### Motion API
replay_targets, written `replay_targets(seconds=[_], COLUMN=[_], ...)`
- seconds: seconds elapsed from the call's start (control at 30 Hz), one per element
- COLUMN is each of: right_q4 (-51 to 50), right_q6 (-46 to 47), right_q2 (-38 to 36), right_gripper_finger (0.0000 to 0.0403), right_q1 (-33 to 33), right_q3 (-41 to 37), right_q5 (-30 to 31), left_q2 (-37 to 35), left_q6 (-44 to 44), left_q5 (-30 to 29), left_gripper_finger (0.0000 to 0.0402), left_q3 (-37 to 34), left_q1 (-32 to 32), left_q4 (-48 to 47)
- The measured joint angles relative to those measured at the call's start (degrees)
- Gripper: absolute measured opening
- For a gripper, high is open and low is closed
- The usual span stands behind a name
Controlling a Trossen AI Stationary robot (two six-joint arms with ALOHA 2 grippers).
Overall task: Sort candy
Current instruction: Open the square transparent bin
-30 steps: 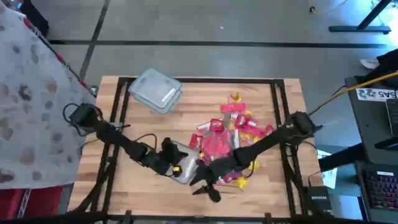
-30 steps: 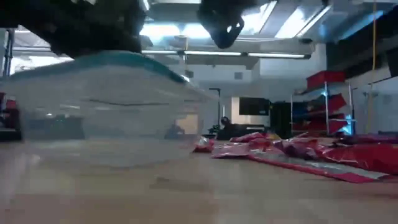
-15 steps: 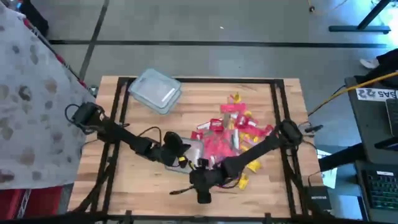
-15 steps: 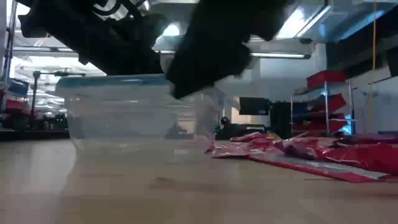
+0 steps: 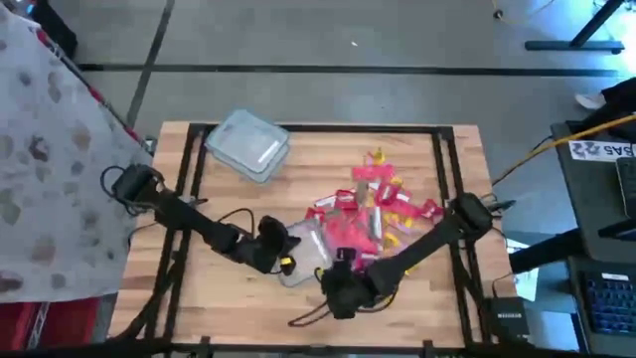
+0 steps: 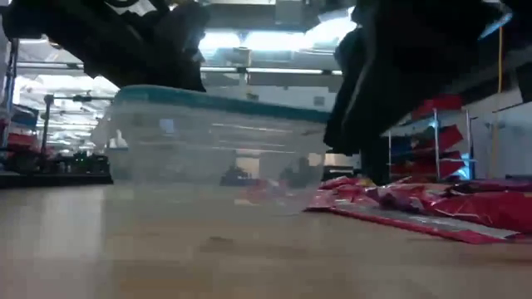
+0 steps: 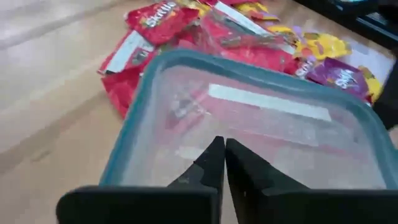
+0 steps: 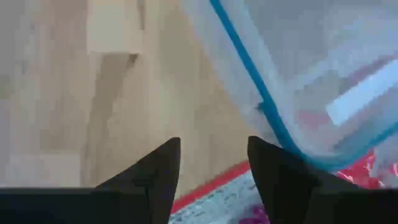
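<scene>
Beyond right pincer (image 8: 211,163): candy (image 5: 373,209).

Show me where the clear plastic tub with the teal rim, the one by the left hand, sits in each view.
High view: clear plastic tub with the teal rim, bottom centre, left of the pile of red candy packets.
Low view: tub fills centre-left.
Left wrist view: tub fills the frame past the shut left hand.
Right wrist view: tub's corner, upper right.
Shared landmark: the red candy pile alongside it.

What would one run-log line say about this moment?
left tool: shut over clear teal-rimmed plastic tub | right tool: open beside tub | red and yellow wrapped candy: piled on wooden table
</scene>
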Motion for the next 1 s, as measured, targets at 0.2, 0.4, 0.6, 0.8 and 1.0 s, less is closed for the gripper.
replay_targets(seconds=[0.2,0.4,0.6,0.8,1.0], right_q4=[18.71,47.15,59.7,59.94,61.25], right_q6=[6.29,9.99,11.19,10.46,7.27], right_q2=[-4.39,-4.75,-4.75,-4.75,-4.75], right_gripper_finger=[0.0179,0.0179,0.0179,0.0179,0.0179], right_q1=[-0.04,-0.03,0.44,0.84,0.8], right_q3=[-12.85,-25.89,-30.33,-30.38,-30.43], right_q5=[-0.17,-0.38,2.16,3.92,5.52], left_q2=[0.0,-0.59,-5.42,-6.86,-0.47], left_q6=[0.53,2.58,13.62,18.55,17.36], left_q5=[0.4,0.18,-1.38,0.06,7.83], left_gripper_finger=[0.0,0.0,0.0,0.0,0.0], left_q3=[0.04,0.34,4.82,7.12,6.96], left_q1=[-0.15,-0.17,-1.31,-1.08,-0.07], left_q4=[-0.31,-0.36,-3.94,-3.87,-3.0])
